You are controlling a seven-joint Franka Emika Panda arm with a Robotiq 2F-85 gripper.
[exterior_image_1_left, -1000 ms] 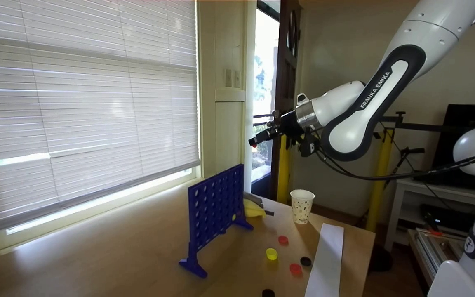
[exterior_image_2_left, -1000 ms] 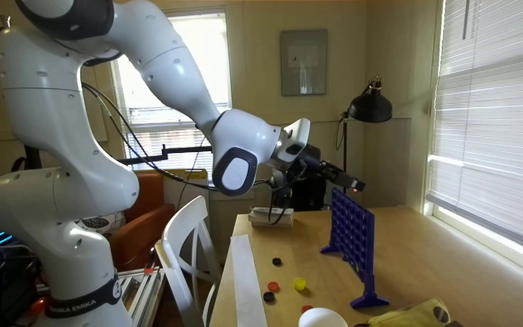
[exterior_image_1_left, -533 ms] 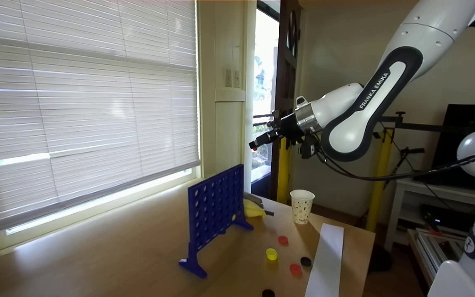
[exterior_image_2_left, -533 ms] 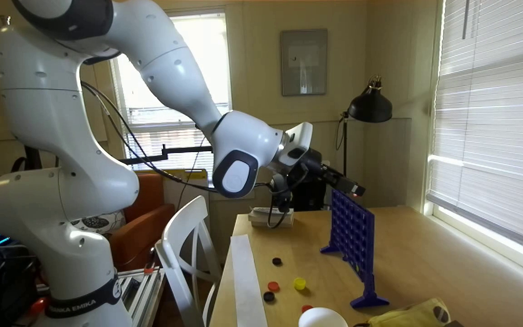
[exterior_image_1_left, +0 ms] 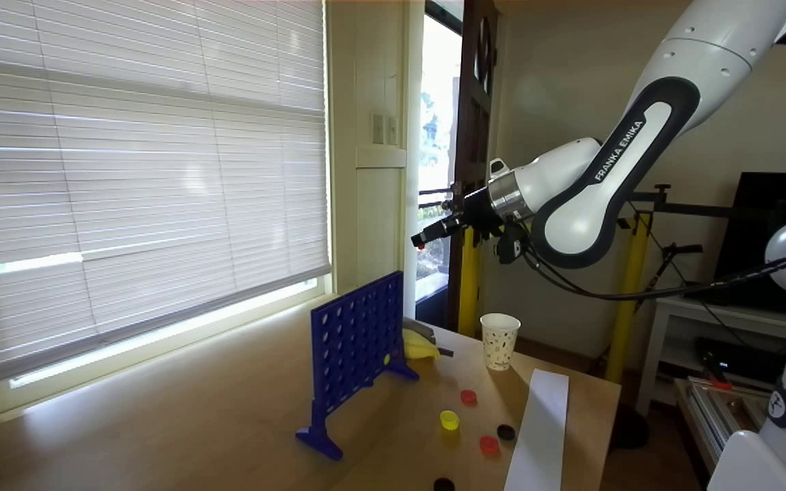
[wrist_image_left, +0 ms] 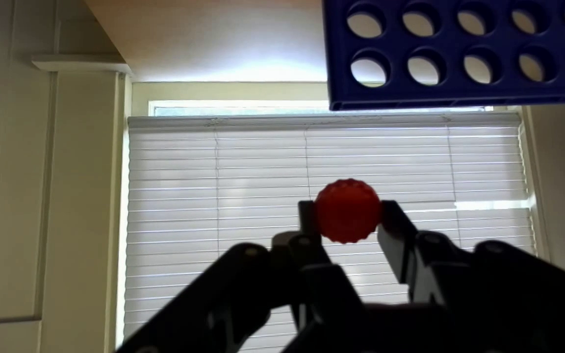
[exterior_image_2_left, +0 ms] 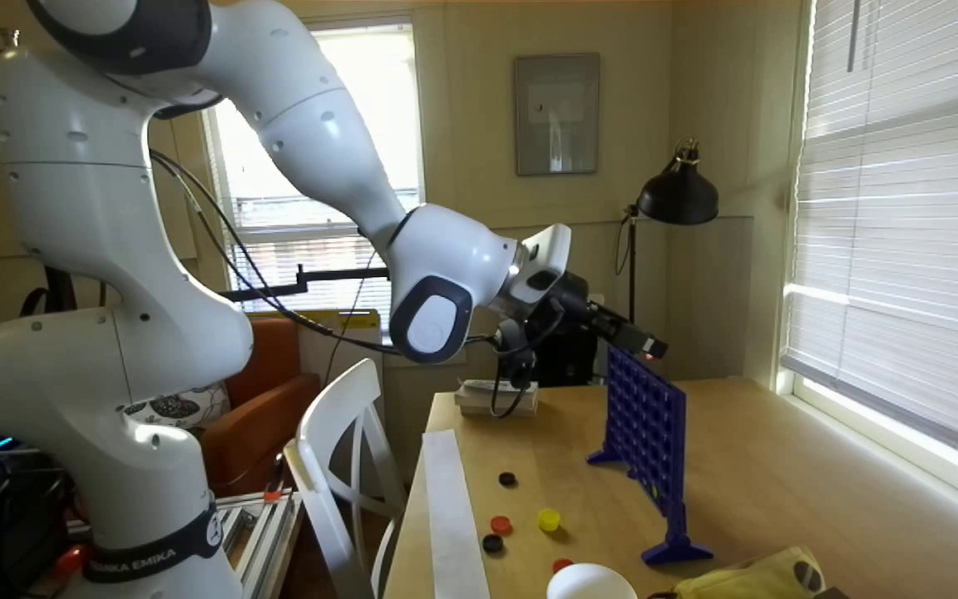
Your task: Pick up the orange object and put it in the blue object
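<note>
My gripper [wrist_image_left: 348, 215] is shut on the orange object [wrist_image_left: 347, 211], a round red-orange token with a ridged rim. The fingertips pinch it on opposite sides, and one flat face is toward the wrist camera. In both exterior views only a small red bit of it shows under the fingertips [exterior_image_1_left: 419, 239]. Upright on the table stands the blue object [exterior_image_2_left: 654, 424], a holed grid on two feet. The token hangs higher than the grid's top edge, apart from it, near one end in an exterior view. Upside down, the wrist view has the grid [wrist_image_left: 410, 92] at upper right.
Two more orange-red tokens [exterior_image_1_left: 489, 445] lie on the table, with a yellow token [exterior_image_1_left: 449, 420] and black tokens [exterior_image_2_left: 507, 479]. A paper cup [exterior_image_1_left: 500, 341] stands near a white strip [exterior_image_1_left: 540, 429]. Beside one grid foot lies a yellow item [exterior_image_2_left: 749, 578]. The window blinds [exterior_image_1_left: 161, 170] are behind the table.
Over the last second my gripper has dropped slightly with the token still in it, and it is nearly still over the last half second. The grid and the loose tokens have not moved.
</note>
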